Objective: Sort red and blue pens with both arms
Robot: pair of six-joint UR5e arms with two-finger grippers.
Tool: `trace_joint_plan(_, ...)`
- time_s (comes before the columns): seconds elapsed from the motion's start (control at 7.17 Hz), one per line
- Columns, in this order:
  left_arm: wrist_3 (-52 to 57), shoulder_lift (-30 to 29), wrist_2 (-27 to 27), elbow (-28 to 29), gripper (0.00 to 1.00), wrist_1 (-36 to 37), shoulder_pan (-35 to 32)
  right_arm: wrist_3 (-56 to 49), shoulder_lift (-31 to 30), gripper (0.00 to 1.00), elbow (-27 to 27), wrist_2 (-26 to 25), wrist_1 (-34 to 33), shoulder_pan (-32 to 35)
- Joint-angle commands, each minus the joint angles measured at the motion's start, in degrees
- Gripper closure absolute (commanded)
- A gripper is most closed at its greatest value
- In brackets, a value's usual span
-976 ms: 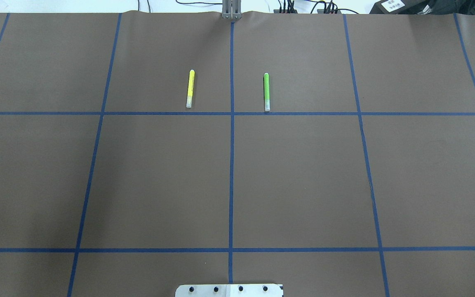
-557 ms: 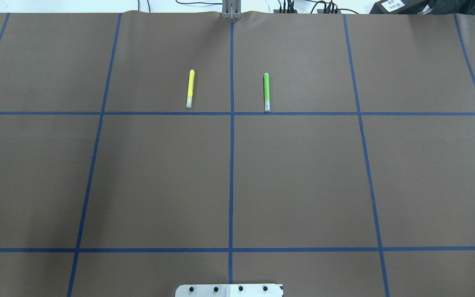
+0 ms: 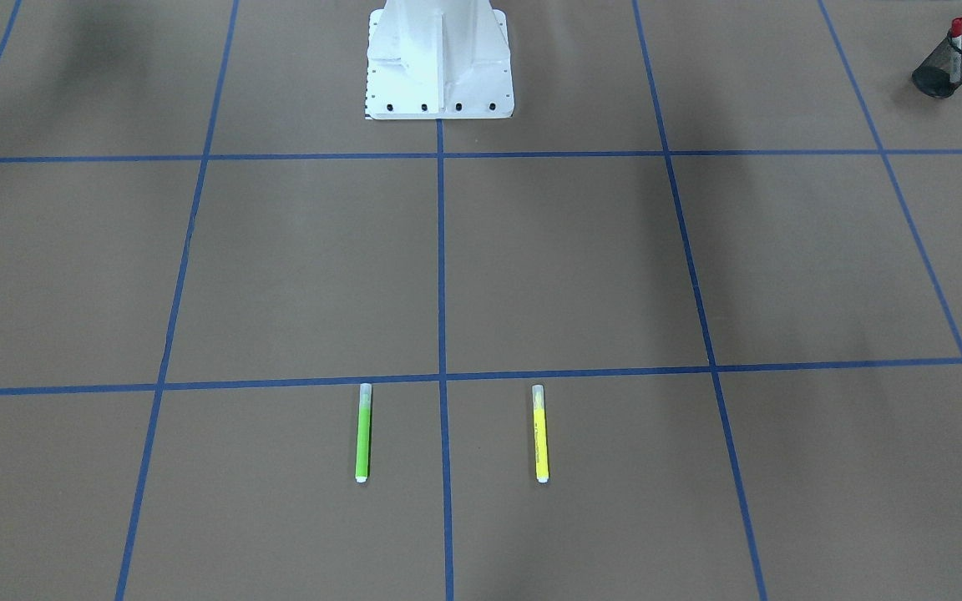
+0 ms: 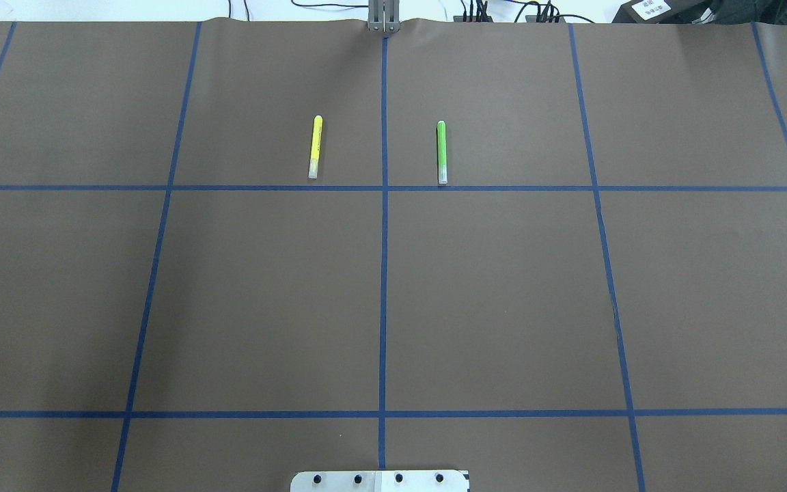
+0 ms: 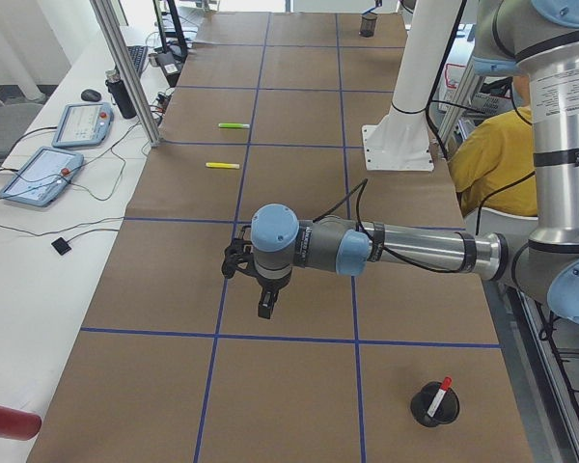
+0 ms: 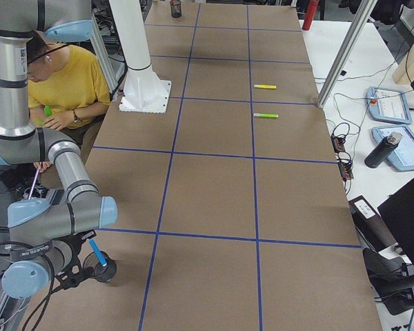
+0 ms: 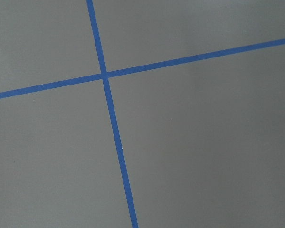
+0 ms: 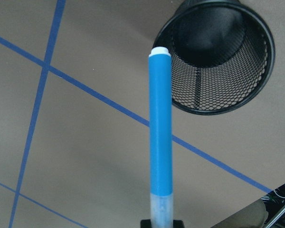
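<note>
Overhead unchanged over the last second: green marker and yellow marker unmoved, so progress rests on the pending drop. Right gripper pinches blue pen, tip near the cup ahead. Left gripper: closure cannot be told. Red pen stands in another cup, well apart from it.

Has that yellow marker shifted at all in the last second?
No. The yellow marker lies in the same spot, its clear end just short of the blue tape line.

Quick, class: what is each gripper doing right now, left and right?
Left gripper: cannot be told, seen only from the side.
Right gripper: closed, holding the blue pen.
</note>
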Motion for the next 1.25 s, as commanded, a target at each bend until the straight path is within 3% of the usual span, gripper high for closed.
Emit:
trace_joint_plan(0.0,0.0,0.0,-0.1,0.1,0.00,-0.1,0.0,0.2,0.1,1.00,-1.0,-2.9,0.8,2.8)
trace_joint_plan(0.14,0.0,-0.1,0.0,0.2,0.00,-0.1,0.0,-0.1,0.2,1.00,-1.6,-3.0,0.9,2.9)
trace_joint_plan(0.28,0.0,-0.1,0.0,0.2,0.00,-0.1,0.0,-0.2,0.2,0.92,-1.6,-3.0,0.9,3.6)
trace_joint_plan(0.42,0.0,-0.1,0.0,0.0,0.00,-0.1,0.0,-0.1,0.2,0.90,-1.7,-3.0,1.1,4.1)
trace_joint_plan(0.56,0.0,-0.1,0.0,0.1,0.00,-0.1,0.0,-0.1,0.2,0.05,-2.0,-3.0,2.6,4.2)
trace_joint_plan(0.7,0.0,-0.1,0.0,0.0,0.00,-0.1,0.0,-0.3,0.3,0.00,-1.9,-3.1,3.8,4.2)
trace_joint_plan(1.11,0.0,-0.1,-0.1,0.1,0.00,-0.1,0.0,-0.3,2.2,0.00,-1.5,-2.9,4.0,4.0)
